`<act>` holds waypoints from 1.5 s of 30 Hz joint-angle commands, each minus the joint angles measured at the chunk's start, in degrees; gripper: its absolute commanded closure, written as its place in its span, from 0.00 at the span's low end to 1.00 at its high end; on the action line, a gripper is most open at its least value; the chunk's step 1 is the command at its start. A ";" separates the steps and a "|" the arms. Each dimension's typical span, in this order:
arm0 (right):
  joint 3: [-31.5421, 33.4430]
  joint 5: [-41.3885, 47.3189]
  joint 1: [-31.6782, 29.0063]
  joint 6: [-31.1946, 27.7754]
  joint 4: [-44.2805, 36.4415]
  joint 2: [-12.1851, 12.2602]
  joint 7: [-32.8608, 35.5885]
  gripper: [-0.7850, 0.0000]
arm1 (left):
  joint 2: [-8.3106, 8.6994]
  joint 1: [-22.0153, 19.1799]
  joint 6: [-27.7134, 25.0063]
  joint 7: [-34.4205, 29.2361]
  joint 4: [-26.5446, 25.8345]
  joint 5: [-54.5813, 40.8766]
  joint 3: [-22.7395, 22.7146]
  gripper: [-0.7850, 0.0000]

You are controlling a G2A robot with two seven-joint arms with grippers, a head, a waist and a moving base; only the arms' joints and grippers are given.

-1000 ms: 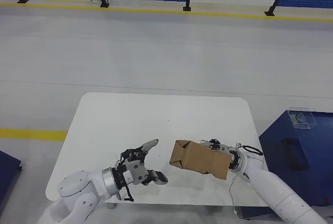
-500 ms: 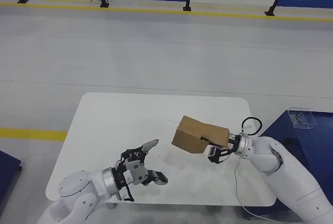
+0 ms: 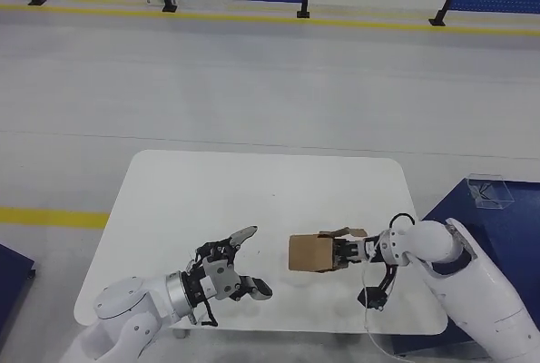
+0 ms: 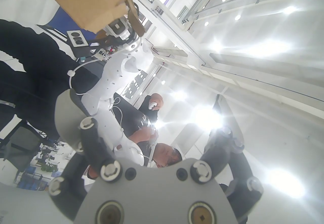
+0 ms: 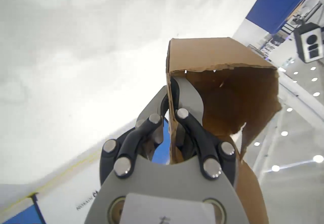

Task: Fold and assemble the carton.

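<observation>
Currently you have the brown carton [image 3: 310,252] held in the right gripper [image 5: 173,87], whose fingers are clamped on one side wall: one finger sits inside the box and the other against the outside of that same wall. The carton's open end faces back toward that gripper's wrist, with ragged-edged flaps hanging loose around the fingers, and its closed end points straight out ahead of the fingertips. It hangs over the near part of the white table [image 3: 206,191]; whether its underside touches the surface you cannot tell from these views. Beyond the closed end, apart from the box with bare tabletop between them, sits your left gripper [image 3: 254,261], palm turned upward, its fingers spread wide and holding nothing. The carton therefore lies between your two grippers, touching only the right one. Behind the right arm, off the table's edge, stands a blue bin [image 3: 505,236] with a small clear container [image 3: 487,189] on its top.
</observation>
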 commanded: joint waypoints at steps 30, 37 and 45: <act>22.30 -23.48 -15.13 57.32 0.88 -5.32 29.31 1.00 | 0.00 0.00 0.00 0.00 0.00 0.00 0.00 0.00; 21.39 -56.38 -14.28 66.22 4.14 -6.67 61.70 0.80 | 0.00 0.00 0.00 0.00 0.00 0.00 0.00 0.00; 21.39 -56.38 -14.28 66.22 4.14 -6.67 61.70 0.11 | 0.00 0.00 0.00 0.00 0.00 0.00 0.00 0.00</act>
